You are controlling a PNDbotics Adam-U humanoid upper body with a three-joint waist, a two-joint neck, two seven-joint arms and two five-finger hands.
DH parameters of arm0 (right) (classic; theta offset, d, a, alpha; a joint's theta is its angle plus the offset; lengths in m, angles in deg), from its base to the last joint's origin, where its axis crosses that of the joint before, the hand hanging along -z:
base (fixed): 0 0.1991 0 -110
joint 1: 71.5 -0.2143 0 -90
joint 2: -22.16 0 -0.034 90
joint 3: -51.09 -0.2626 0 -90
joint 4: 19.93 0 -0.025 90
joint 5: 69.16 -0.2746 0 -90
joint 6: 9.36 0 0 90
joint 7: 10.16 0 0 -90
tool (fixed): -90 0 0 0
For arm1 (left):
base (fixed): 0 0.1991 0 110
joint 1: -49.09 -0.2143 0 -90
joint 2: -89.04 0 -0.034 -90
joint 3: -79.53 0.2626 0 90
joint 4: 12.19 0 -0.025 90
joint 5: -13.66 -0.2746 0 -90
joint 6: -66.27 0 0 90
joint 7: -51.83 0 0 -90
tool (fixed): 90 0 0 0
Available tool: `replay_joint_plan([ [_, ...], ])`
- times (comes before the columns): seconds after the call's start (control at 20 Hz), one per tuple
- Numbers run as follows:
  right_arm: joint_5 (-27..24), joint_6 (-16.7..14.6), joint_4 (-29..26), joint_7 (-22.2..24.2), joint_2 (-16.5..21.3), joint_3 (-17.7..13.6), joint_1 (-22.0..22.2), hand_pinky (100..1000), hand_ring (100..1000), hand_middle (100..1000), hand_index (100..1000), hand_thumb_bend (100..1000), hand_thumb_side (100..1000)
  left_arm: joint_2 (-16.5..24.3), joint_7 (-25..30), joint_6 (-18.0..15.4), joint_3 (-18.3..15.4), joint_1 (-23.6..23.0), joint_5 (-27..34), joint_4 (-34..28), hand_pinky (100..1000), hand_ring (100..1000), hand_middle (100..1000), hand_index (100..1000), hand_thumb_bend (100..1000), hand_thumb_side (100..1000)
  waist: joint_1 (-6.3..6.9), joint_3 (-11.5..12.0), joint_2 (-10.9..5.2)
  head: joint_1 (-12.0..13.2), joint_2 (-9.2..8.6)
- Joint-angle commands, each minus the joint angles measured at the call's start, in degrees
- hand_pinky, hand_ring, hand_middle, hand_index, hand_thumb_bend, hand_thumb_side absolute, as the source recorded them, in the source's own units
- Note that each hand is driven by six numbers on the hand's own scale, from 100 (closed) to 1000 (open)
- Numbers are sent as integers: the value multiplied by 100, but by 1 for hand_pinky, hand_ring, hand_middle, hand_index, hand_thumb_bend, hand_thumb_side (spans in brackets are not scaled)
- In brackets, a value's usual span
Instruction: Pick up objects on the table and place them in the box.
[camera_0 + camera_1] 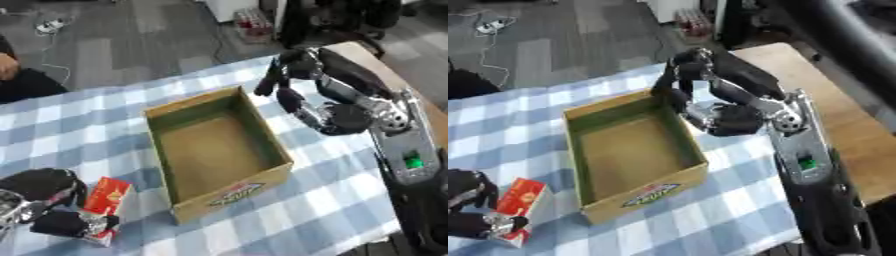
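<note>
Views: right eye view shows more of the bare wooden tabletop (859,135) edge at right; left eye view shows more of the left robot hand (48,205).
Surface: blue-and-white checked cloth (79,135) over the tabletop.
Room: grey floor (131,40) behind, white cable (52,25) lying on it.
Box (219,150): open cardboard, mid-cloth, nothing visible inside.
Packet (105,202): red and white, lying on the cloth left of the box, near its front corner.
Left robot hand: lower left, fingers hovering over the packet's near end.
Right robot hand (289,80): above the box's far right corner, fingers bent downward, holding nothing, well apart from the packet.
</note>
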Motion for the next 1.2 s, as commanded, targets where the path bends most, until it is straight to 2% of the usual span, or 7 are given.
replay_joint_plan([
  [0.05, -56, -23, -77, 48, 62, 0, -70, 414, 375, 535, 710, 100, 1000, 168, 0, -44, 21, 87, -74, 28, 146, 439, 539, 685, 415, 1000, 11, -4, -65, 65, -2],
  [0.4, -63, -23, -77, 56, 60, -1, -71, 414, 375, 535, 710, 100, 1000, 168, 0, -62, 18, 96, -164, 94, 146, 438, 541, 682, 408, 1000, 10, -9, -67, 44, -2],
  [0.85, -59, -23, -77, 54, 66, -3, -65, 414, 375, 535, 710, 100, 1000, 328, 0, -79, -77, 99, -14, -479, 145, 440, 540, 689, 399, 1000, 15, -1, -74, 52, -2],
  [1.2, -61, -22, -77, 58, 68, 0, -61, 413, 375, 535, 710, 100, 1000, 436, 0, -13, -60, 47, -176, -243, 161, 445, 541, 687, 407, 1000, 18, -5, -75, 79, -2],
])
